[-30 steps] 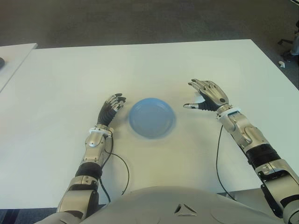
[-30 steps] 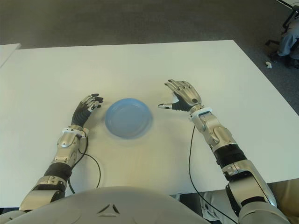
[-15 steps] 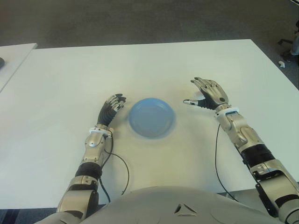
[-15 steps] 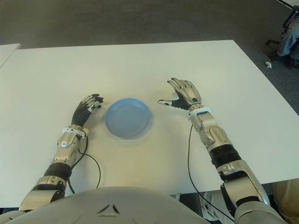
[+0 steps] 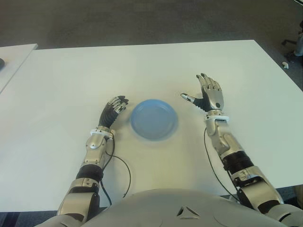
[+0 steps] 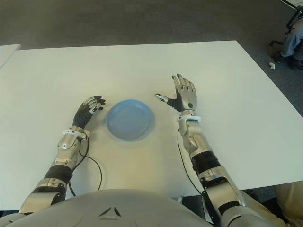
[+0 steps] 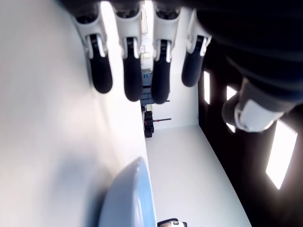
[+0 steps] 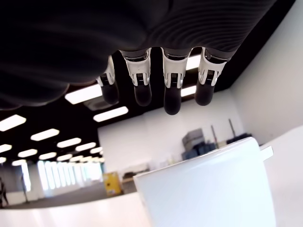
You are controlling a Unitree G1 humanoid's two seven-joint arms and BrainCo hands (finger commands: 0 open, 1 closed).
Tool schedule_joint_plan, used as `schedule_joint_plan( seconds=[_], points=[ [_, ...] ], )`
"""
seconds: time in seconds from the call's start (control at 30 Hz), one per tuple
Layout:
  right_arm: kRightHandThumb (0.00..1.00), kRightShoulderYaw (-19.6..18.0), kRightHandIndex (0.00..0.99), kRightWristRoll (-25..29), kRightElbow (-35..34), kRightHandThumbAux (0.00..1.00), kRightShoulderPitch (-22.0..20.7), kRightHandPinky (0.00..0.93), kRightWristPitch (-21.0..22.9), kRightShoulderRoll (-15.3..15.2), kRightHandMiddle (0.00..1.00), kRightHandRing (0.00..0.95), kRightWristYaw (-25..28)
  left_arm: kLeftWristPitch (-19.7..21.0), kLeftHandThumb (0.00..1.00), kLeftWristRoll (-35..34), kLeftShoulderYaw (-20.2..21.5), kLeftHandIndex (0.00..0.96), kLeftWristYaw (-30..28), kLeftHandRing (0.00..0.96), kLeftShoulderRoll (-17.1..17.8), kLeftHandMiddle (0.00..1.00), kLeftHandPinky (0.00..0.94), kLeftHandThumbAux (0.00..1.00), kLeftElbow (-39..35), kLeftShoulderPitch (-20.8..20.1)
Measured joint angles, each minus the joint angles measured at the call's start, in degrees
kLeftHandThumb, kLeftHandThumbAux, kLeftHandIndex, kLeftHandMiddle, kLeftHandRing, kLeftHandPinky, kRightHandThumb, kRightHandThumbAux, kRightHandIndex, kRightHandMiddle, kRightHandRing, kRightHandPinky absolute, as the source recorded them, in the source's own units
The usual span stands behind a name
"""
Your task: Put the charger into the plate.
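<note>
The blue plate (image 5: 154, 118) lies on the white table (image 5: 71, 75) in front of me. The charger (image 8: 203, 189), a white block, shows only in the right wrist view, close under my right hand; in the eye views it is hidden. My right hand (image 5: 208, 94) hovers just right of the plate, fingers (image 8: 171, 92) spread and pointing away from me, holding nothing. My left hand (image 5: 113, 108) shows beside the plate's left rim with fingers (image 7: 132, 75) relaxed and empty; the plate's rim (image 7: 135, 198) appears in its wrist view too.
The table runs wide on both sides and behind the plate. Another white table's corner (image 5: 14, 54) stands at the far left. Cables (image 5: 124, 170) trail from both forearms near the front edge. Dark carpet floor (image 5: 142, 19) lies beyond.
My right hand has turned so its fingers point away from me, and the forearm has swung in toward the plate. The left hand and plate have not moved.
</note>
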Motion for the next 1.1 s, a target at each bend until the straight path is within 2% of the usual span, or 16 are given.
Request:
schedule_joint_plan(
  seconds=[0.3, 0.57, 0.77, 1.1],
  points=[
    [0.314, -0.48, 0.000, 0.05, 0.72, 0.094, -0.05, 0.000, 1.47, 4.56, 0.000, 0.000, -8.04, -0.15, 0.079, 0.07, -0.02, 0.268, -0.15, 0.328, 0.03, 0.334, 0.336, 0.522, 0.13, -0.06],
    [0.315, -0.80, 0.000, 0.03, 0.98, 0.090, -0.25, 0.000, 3.06, 7.02, 0.000, 0.000, -13.05, -0.24, 0.085, 0.03, 0.05, 0.278, -0.37, 0.327, 0.04, 0.336, 0.319, 0.529, 0.74, -0.55],
    [0.329, -1.01, 0.000, -0.04, 1.00, 0.089, -0.37, 0.000, 6.09, 9.00, 0.000, 0.000, -14.94, -0.29, 0.083, 0.02, 0.05, 0.283, -0.72, 0.325, 0.11, 0.336, 0.316, 0.531, 0.96, -0.72],
    [0.349, -0.57, 0.000, -1.20, 0.99, 0.086, -0.36, 0.000, 13.91, 12.77, 0.000, 0.000, -15.35, -0.38, 0.055, 0.08, 0.01, 0.282, -0.72, 0.340, 0.18, 0.351, 0.343, 0.561, 1.05, -0.73]
  ],
)
